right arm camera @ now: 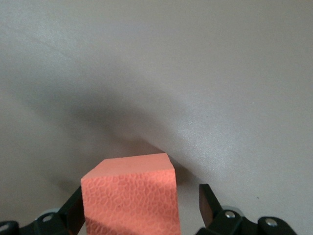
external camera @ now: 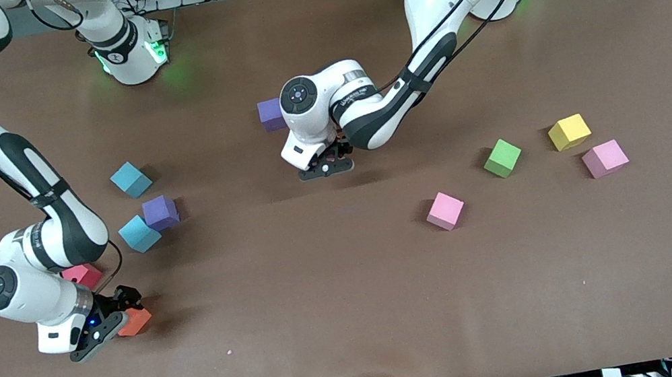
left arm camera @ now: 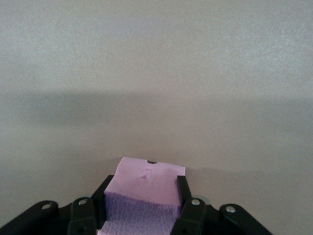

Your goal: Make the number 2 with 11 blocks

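My left gripper (external camera: pixel 327 166) hangs low over the middle of the table, shut on a purple block (left arm camera: pixel 146 178); that block is hidden under the hand in the front view. Toward the right arm's end, my right gripper (external camera: pixel 119 320) stands open around an orange block (external camera: pixel 136 321) on the table. One finger touches the orange block (right arm camera: pixel 129 196) and a gap shows at the other finger (right arm camera: pixel 205 198). A red block (external camera: pixel 83 275) lies beside the right wrist. The number 2 is out of view; the blocks lie scattered.
Two light blue blocks (external camera: pixel 130 179) (external camera: pixel 139 234) and a purple one (external camera: pixel 160 212) lie near the right arm. Another purple block (external camera: pixel 271 114) sits by the left wrist. Pink (external camera: pixel 445 210), green (external camera: pixel 502 158), yellow (external camera: pixel 569 132) and pink (external camera: pixel 605 158) blocks lie toward the left arm's end.
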{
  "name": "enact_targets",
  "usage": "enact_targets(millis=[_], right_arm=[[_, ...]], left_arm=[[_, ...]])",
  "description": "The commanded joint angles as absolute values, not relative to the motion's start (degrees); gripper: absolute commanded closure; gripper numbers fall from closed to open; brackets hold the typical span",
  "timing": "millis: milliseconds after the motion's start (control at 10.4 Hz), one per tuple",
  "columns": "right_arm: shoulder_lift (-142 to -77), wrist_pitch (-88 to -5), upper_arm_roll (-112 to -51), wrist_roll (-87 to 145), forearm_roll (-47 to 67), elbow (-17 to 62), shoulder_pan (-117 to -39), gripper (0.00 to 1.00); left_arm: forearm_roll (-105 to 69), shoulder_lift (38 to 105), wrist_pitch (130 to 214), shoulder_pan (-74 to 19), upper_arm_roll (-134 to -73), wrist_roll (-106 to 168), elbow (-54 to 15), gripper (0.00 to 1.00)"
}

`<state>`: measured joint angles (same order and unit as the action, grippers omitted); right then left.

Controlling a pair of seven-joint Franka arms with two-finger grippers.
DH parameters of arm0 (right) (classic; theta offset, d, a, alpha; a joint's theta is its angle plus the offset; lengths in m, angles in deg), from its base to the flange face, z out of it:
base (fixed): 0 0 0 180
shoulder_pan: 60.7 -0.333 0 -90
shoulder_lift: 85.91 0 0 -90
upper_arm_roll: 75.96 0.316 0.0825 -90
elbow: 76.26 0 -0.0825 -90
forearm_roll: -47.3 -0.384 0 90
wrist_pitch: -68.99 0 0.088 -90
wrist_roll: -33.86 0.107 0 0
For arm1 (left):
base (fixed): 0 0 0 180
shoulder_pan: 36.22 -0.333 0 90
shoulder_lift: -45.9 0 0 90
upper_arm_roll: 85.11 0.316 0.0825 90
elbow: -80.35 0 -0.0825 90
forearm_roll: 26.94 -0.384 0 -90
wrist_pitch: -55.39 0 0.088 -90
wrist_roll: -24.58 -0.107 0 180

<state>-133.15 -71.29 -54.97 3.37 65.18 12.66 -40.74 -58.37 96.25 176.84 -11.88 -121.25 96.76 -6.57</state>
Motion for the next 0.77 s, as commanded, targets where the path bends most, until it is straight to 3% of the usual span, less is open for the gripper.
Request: enact_targets(millis=[0,288,672], right_arm=[[-133.28,-70.93,-54.69,3.63,64.62,12.51,-40.66,0.12],[-132.15,-70.50,-54.69,3.71,64.62,12.95,-40.92,0.55],[-128.11,-65.41,-53.20,6.24,64.53,12.87,-42.59,0.67]], left_arm=[[-56.47,97.32,177.03,-10.73,-120.45,98.32,-9.30,0.00],[-56.21,96.09,176.59,-11.87,-120.45,98.41,-8.51,0.00],[-56.29,90.21,176.15,-17.67,-120.53,98.41,-7.81,0.00]])
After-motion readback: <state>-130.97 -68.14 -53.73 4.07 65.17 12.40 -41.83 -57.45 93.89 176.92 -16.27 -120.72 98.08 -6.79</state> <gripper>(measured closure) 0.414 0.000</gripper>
